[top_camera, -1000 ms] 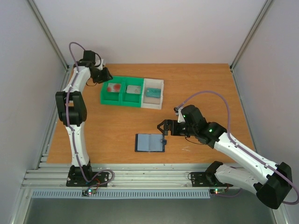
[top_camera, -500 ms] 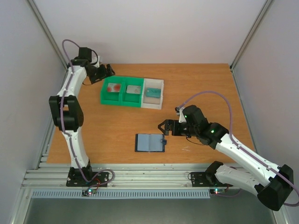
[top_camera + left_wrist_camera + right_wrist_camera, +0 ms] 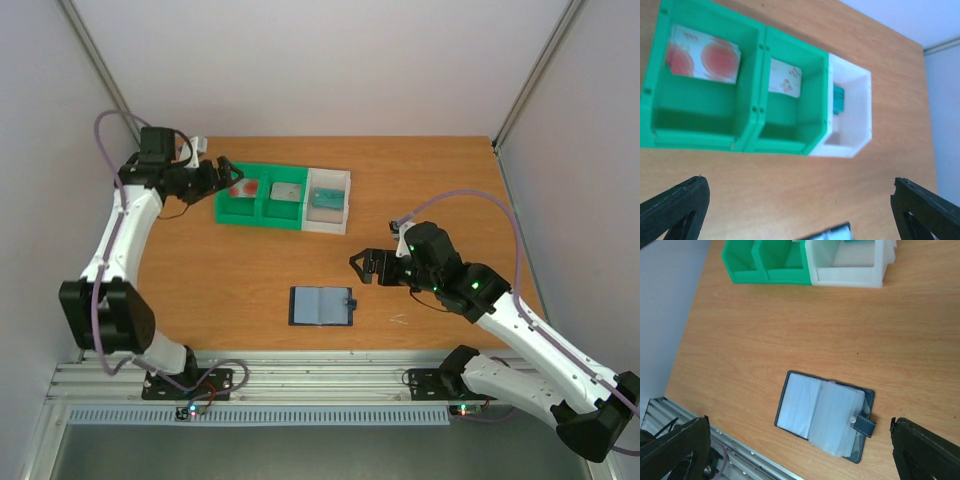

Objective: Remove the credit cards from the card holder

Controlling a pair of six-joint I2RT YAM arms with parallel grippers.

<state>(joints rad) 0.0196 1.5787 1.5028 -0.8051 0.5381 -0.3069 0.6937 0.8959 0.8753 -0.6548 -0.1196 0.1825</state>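
Observation:
The card holder (image 3: 322, 306) (image 3: 822, 415) lies open and flat on the table, its clear blue-grey sleeves up and its tab (image 3: 864, 425) to one side. One of the credit cards (image 3: 243, 187) (image 3: 702, 54), with red blotches, rests in the left green compartment. A paler card (image 3: 288, 191) (image 3: 785, 80) leans in the middle compartment. My left gripper (image 3: 220, 176) (image 3: 799, 181) hovers open beside the tray's left end, holding nothing. Up and to the right of the card holder, my right gripper (image 3: 362, 268) (image 3: 799, 421) stands open and empty.
The green-and-white compartment tray (image 3: 262, 212) (image 3: 752, 145) sits at the back left. Its white end compartment (image 3: 328, 222) (image 3: 850, 145) holds a teal object (image 3: 839, 99). Metal rails (image 3: 300, 375) run along the near table edge; frame walls close in both sides.
My left gripper has opened, and its arm has swung up and out to the left. My right gripper has drawn up and away from the card holder's tab.

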